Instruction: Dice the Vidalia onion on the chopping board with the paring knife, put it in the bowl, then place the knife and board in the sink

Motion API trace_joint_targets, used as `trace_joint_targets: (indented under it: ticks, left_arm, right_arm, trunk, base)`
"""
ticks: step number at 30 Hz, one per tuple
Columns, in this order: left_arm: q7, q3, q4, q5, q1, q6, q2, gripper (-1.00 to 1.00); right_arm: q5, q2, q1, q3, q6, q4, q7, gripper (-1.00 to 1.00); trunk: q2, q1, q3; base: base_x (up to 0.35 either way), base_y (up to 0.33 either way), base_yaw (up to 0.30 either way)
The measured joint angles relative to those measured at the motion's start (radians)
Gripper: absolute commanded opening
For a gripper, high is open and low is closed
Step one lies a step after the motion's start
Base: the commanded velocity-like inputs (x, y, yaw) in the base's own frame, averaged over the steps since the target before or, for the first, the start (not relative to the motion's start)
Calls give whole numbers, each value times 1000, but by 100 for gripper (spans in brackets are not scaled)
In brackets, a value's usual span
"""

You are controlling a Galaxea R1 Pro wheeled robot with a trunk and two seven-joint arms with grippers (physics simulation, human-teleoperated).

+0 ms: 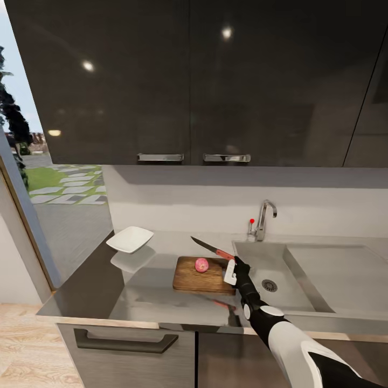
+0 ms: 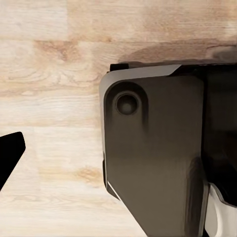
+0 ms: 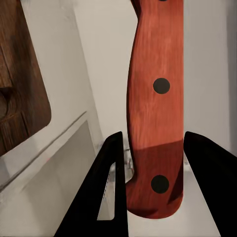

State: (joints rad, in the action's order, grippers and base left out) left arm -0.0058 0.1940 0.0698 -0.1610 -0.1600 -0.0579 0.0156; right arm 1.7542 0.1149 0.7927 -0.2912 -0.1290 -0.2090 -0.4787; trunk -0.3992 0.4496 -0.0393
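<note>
Dicing step in hand: right gripper (image 3: 150, 182) closed on the paring knife (image 1: 211, 249) by its red handle, Vidalia onion (image 1: 201, 264) whole on the chopping board (image 1: 192, 279) just on the near side of the blade, calling for lowering the edge onto the bulb.

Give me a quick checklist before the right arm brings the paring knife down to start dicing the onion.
1. Vidalia onion on the chopping board: ok.
2. Paring knife handle between the right pincer fingers: ok.
3. Pincer firmly clamped on the handle: ok.
4. Blade over the onion: not ok, it points past the board's far edge.
5. Bowl clear of the board on the countertop: ok.
</note>
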Motion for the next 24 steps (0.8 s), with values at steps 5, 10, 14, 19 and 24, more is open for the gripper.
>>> trace_joint_targets:
  ticks: [5, 10, 14, 19, 24]
  left_arm:
    - [0, 1, 0, 0, 0, -1, 0, 100]
    - [-1, 1, 0, 0, 0, -1, 0, 100]
    - [0, 0, 0, 1, 0, -2, 0, 100]
    - [0, 0, 0, 1, 0, -2, 0, 100]
    - [-1, 0, 0, 1, 0, -2, 0, 100]
  right_arm:
    - [0, 8, 0, -1, 1, 0, -1, -100]
    - [2, 12, 0, -1, 4, 2, -1, -100]
    - [3, 12, 0, -1, 5, 7, 0, -100]
    - [4, 12, 0, -1, 5, 37, -1, -100]
    - [4, 12, 0, -1, 5, 42, -1, -100]
  trunk:
    - [0, 0, 0]
    - [0, 0, 0]
    - [0, 0, 0]
    - [0, 0, 0]
    - [0, 0, 0]
  base:
    - [0, 0, 0]
    - [0, 0, 0]
    - [0, 0, 0]
    - [0, 0, 0]
    - [0, 0, 0]
